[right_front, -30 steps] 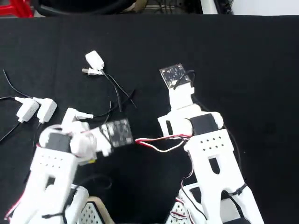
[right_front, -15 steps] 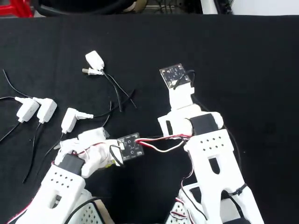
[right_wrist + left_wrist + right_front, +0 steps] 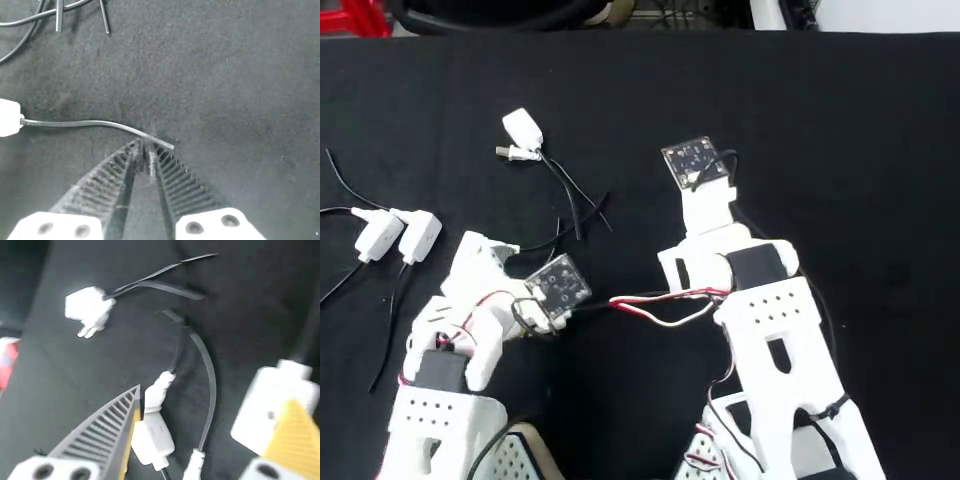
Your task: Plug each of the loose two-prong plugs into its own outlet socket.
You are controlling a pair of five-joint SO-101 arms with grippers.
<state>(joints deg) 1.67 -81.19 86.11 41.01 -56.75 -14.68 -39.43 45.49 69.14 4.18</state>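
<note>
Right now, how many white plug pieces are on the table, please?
6: a pronged plug at the back, a pair side by side far left, three more by the left gripper; the arms may hide more.

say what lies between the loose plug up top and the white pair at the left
Only bare black cloth, in the high view; the cords of the loose plug trail away from the white pair.

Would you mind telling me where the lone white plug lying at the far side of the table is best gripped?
Probably by the white body of the plug, pinched across its sides from straight above. It lies flat, its prongs poke out at one end and its cable trails off toward the arms, so that leaves both free.
</note>
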